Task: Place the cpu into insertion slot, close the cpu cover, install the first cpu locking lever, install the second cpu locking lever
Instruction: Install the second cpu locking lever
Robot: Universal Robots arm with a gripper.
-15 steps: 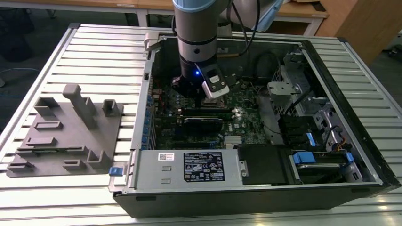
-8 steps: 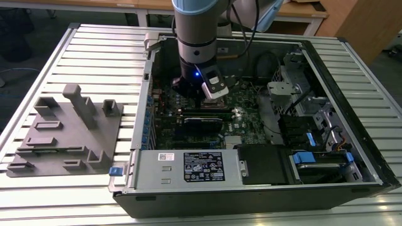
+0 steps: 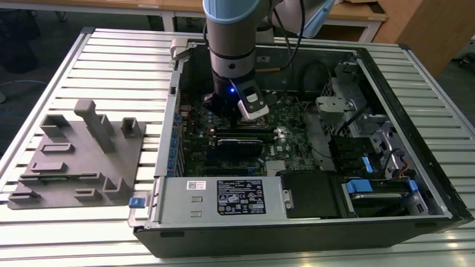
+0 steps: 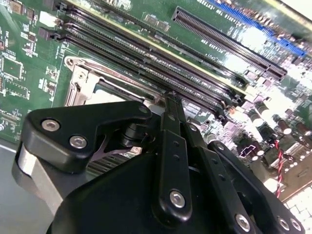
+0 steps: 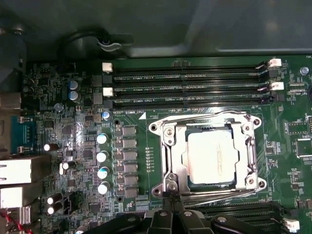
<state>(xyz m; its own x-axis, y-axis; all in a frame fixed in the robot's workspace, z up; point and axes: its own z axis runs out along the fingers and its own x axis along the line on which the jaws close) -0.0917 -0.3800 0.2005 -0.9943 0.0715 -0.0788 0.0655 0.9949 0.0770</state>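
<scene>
The cpu, a silvery-grey square, lies in its socket on the green motherboard. The cpu cover, a shiny metal frame, lies flat over it with the chip showing through its window. One wire lever runs along the socket's side nearer the memory slots. Another lever runs along the opposite side. My gripper is shut, with its tips at the socket's edge by the end of that second lever. In the second wrist view the gripper stands just beside the socket's metal frame. The exterior view has the gripper deep inside the open computer case.
Memory slots lie beside the socket and a row of capacitors on another side. A power supply box with a white label fills the case's near side, with drive bays on the exterior view's right. A grey fixture tray lies outside the case on its left.
</scene>
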